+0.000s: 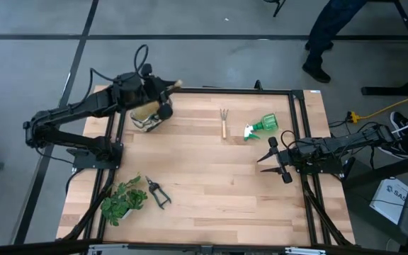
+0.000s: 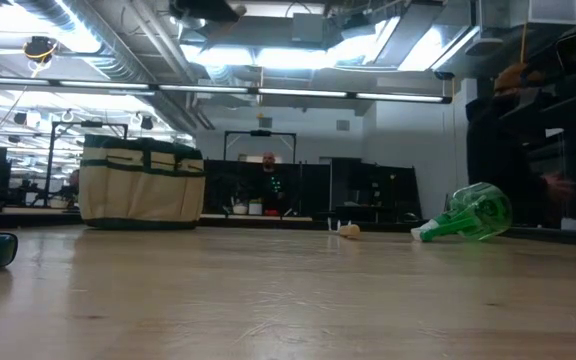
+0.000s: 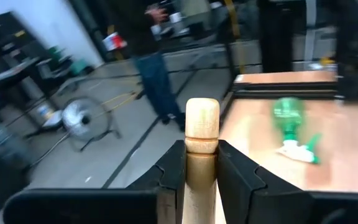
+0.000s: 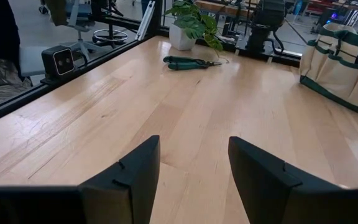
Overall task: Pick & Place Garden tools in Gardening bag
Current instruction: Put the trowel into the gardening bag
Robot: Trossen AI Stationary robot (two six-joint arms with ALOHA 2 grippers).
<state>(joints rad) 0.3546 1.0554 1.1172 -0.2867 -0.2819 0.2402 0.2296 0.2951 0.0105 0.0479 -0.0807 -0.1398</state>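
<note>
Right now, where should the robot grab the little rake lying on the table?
Probably the wooden handle of the hand rake, from straight above. It lies flat and alone on the table, prongs toward the far edge, handle toward the near edge. The open right tool is nearest; the left tool already holds a wooden handle.

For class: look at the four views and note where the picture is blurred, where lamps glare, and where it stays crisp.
Left wrist view: the spray bottle and the room are smeared, while the wooden handle in the left end effector is sharp. Low view: ceiling lamps glare, and the near table is soft. Right wrist view: the pruning shears and gardening bag look crisp.
</note>
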